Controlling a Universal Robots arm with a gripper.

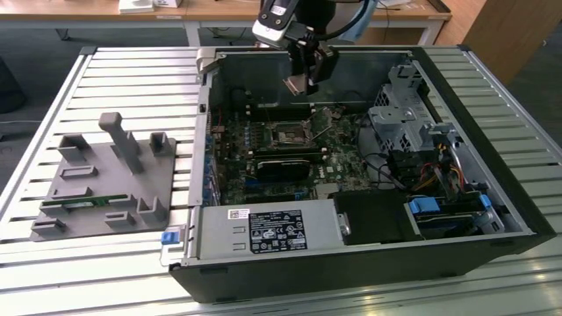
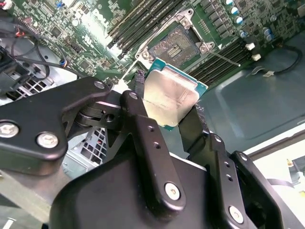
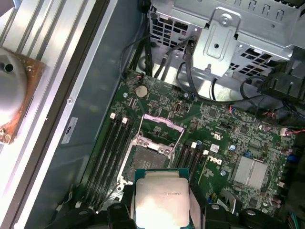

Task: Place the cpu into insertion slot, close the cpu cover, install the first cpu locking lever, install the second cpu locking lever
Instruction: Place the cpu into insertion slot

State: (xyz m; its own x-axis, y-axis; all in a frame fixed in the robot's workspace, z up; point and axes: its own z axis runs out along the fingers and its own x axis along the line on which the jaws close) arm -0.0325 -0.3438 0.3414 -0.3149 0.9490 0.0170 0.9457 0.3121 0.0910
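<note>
My gripper (image 1: 299,83) hangs above the back of the open computer case, shut on the cpu (image 1: 294,85), a small flat square chip. In both wrist views the silver-topped cpu (image 2: 171,98) (image 3: 161,199) sits between the black fingers (image 2: 141,125), held above the motherboard. The insertion slot (image 1: 290,133) (image 2: 175,45) (image 3: 142,161) lies below it, a dark square socket with nothing in it. The cpu cover (image 3: 159,130) stands tilted up at one side of the socket. A thin locking lever (image 2: 224,58) sticks out beside the socket.
Long memory slots (image 3: 110,152) flank the socket, and a black card (image 1: 285,166) lies in front of it. A metal drive cage (image 1: 399,122) and cables fill the case at the exterior view's right. A grey fixture (image 1: 101,178) stands on the slatted table (image 1: 105,276).
</note>
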